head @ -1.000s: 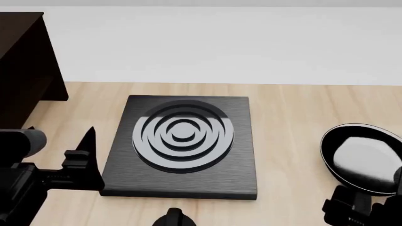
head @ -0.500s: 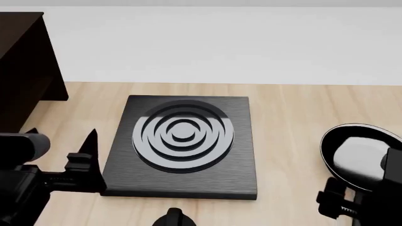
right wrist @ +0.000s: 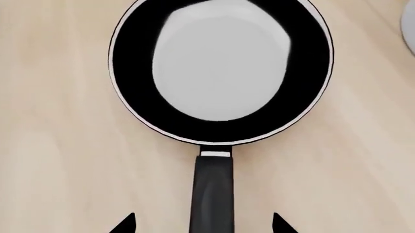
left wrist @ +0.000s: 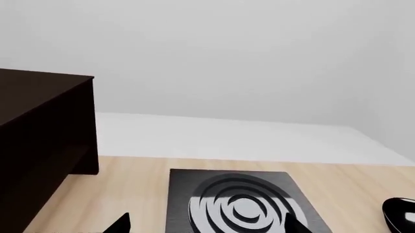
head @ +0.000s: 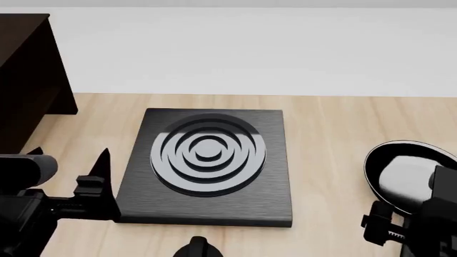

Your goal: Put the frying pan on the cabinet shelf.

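Black and glossy, the frying pan (right wrist: pixel 219 70) lies on the tabletop (right wrist: pixel 58 145) directly under my right end effector (right wrist: pixel 204 224), far nearer than the left. Its handle (right wrist: pixel 211 191) runs straight back between the spread, empty fingertips (right wrist: pixel 124 224), so I judge a plain descent will straddle it.

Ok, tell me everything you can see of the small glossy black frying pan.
The small round glossy black frying pan lies flat on the light wooden tabletop, empty, with a pale sheen inside and a thin bright rim. Its short black handle runs between the open right gripper fingertips, which are apart from it. In the head view it sits right of the square black burner plate.
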Motion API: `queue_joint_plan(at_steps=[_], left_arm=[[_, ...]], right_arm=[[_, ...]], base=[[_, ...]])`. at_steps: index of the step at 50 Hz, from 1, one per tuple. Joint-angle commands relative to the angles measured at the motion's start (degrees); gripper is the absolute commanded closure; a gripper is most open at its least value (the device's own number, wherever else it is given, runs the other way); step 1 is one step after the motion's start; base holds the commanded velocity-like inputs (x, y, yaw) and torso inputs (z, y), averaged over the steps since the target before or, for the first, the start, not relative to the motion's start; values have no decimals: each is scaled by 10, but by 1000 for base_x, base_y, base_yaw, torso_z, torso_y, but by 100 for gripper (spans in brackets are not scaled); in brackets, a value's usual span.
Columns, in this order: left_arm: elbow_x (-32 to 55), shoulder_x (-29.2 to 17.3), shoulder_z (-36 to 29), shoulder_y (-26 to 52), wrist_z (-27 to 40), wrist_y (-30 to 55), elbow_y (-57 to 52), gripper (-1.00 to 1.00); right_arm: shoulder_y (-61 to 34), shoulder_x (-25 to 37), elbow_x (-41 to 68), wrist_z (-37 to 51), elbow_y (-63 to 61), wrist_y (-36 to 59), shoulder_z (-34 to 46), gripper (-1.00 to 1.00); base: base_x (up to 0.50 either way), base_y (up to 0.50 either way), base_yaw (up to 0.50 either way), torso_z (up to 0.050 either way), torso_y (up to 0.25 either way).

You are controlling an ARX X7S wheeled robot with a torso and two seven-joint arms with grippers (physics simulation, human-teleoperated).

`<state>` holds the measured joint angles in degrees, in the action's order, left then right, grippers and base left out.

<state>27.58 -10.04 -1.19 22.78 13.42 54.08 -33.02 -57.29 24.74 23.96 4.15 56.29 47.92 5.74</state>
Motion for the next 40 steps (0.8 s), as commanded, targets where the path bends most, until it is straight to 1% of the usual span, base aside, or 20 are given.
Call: queue_joint_plan(at_steps=[1,5,13,20,28,30,32,33,35,40], left_arm=[[-14,0,2,-6,-3,-31,16,-100],[-18,-1,-3,-9,-4,-43,25,-100],[-11,-2,-1,-8,1,-34,17,-100],[-11,-4,-2,-10,2,-42,24,-100],[-8,-5,-4,-9,3,-46,26,-100],[-10,-6,-4,-10,1,-52,32,-100],[-10,-7,-6,-11,1,-55,33,-100],[-9,-6,-6,-10,3,-52,31,-100],[-6,-6,-7,-10,7,-45,24,-100],[3,-6,-5,-6,14,-29,12,-100]], right_arm=[[-78,-15,-68,-48,186,-85,33,-100],[-71,-18,-80,-49,186,-84,19,-100],[-38,-26,-105,-57,186,-101,-14,-100],[-18,-32,-131,-72,186,-115,-22,-100],[-16,-36,-138,-71,184,-114,-31,-100],[-18,-34,-131,-51,177,-117,-45,-100],[-21,-35,-133,-55,174,-112,-42,-100],[-22,-36,-133,-55,170,-110,-42,100],[-13,-36,-133,-52,133,-94,-40,100],[31,-33,-121,-40,-8,-15,-44,100]], base=[[0,0,0,0,0],[0,0,0,0,0],[0,0,0,0,0],[0,0,0,0,0],[0,0,0,0,0],[0,0,0,0,0],[0,0,0,0,0],[0,0,0,0,0],[0,0,0,0,0],[0,0,0,0,0]])
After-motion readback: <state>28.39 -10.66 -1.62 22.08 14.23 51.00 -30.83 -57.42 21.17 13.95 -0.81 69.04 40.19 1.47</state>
